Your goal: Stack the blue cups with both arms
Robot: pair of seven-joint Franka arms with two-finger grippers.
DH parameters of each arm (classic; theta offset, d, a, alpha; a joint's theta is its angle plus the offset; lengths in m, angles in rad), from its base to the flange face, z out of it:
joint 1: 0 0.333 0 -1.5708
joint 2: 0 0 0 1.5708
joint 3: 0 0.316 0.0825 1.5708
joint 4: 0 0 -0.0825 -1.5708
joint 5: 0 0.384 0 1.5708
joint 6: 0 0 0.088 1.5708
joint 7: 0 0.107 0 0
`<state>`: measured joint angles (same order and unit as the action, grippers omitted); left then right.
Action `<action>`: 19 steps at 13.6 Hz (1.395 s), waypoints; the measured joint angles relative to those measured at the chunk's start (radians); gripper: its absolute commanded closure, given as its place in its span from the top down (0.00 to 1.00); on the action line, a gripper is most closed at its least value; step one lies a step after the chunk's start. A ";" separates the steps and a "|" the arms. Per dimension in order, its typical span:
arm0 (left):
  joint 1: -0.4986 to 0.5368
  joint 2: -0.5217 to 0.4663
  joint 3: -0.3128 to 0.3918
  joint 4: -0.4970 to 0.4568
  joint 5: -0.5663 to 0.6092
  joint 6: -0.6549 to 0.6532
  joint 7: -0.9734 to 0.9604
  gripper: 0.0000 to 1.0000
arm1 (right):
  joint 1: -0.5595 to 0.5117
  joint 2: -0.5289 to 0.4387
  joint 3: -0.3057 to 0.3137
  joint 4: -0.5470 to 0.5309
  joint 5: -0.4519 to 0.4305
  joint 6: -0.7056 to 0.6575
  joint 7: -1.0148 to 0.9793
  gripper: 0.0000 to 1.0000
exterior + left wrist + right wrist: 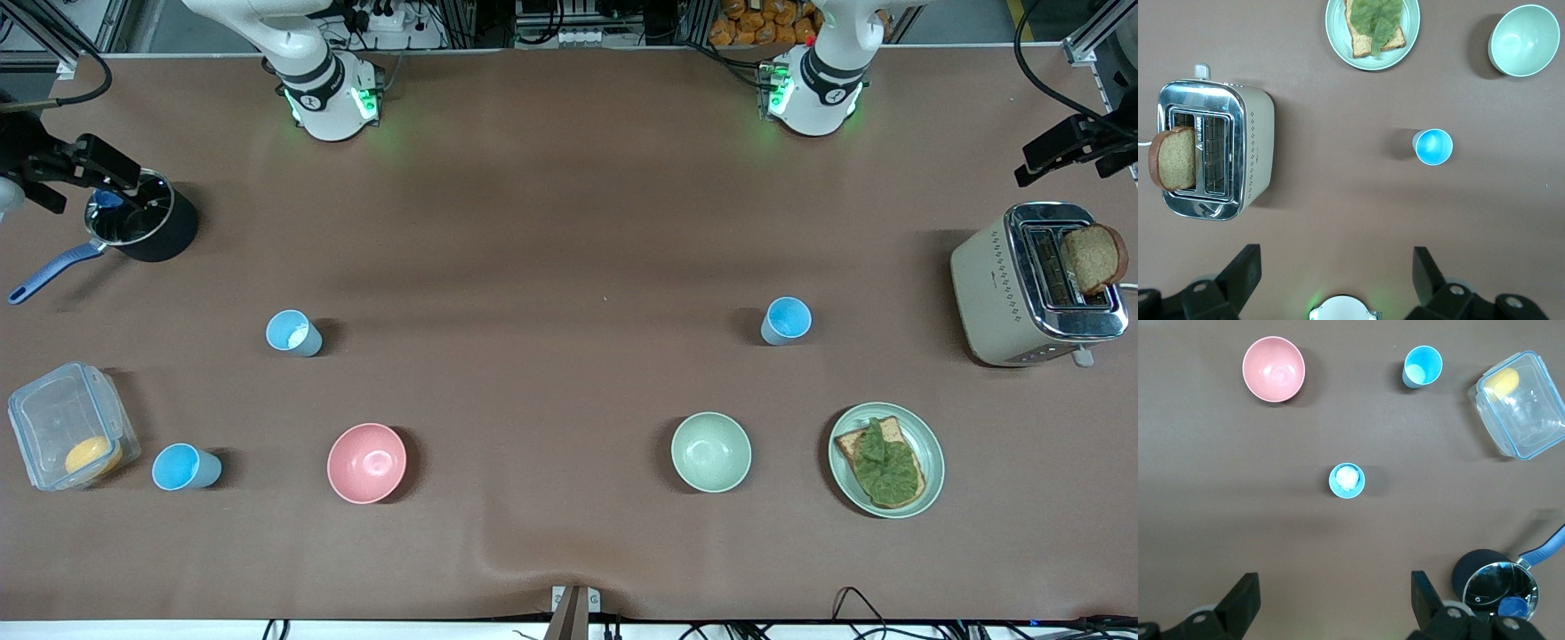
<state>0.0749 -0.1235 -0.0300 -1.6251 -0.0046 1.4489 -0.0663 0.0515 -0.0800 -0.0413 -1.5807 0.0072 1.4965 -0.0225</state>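
Three blue cups stand upright and apart on the brown table. One with a white bit inside (293,333) is toward the right arm's end and also shows in the right wrist view (1347,481). A second (185,468) is nearer the front camera, beside the clear container; it shows in the right wrist view too (1423,365). The third (786,321) is toward the left arm's end (1433,147). My left gripper (1335,273) is open and empty, high over the table. My right gripper (1334,597) is open and empty, high over the table. Both hands show in the front view.
A pink bowl (366,462) and a pale green bowl (710,452) sit near the front. A plate (933,444) holds toast with lettuce. A toaster (996,284) holds a bread slice. A black pot (169,236) with something blue inside and a clear container (53,418) are at the right arm's end.
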 measured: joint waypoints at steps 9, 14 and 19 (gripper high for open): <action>0.000 -0.010 -0.001 0.000 0.000 0.000 0.000 1.00 | 0.006 0.011 0.004 0.001 0.009 -0.002 0.052 1.00; 0.000 -0.013 -0.002 0.000 0.000 0.000 0.000 1.00 | 0.006 0.014 -0.002 0.003 0.031 -0.002 0.070 1.00; 0.000 -0.014 -0.002 0.000 0.000 0.000 0.000 1.00 | 0.008 0.014 0.002 0.005 0.035 -0.003 0.071 1.00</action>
<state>0.0747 -0.1378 -0.0324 -1.6250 -0.0046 1.4490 -0.0663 0.0597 -0.0659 -0.0390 -1.5752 0.0422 1.4937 0.0488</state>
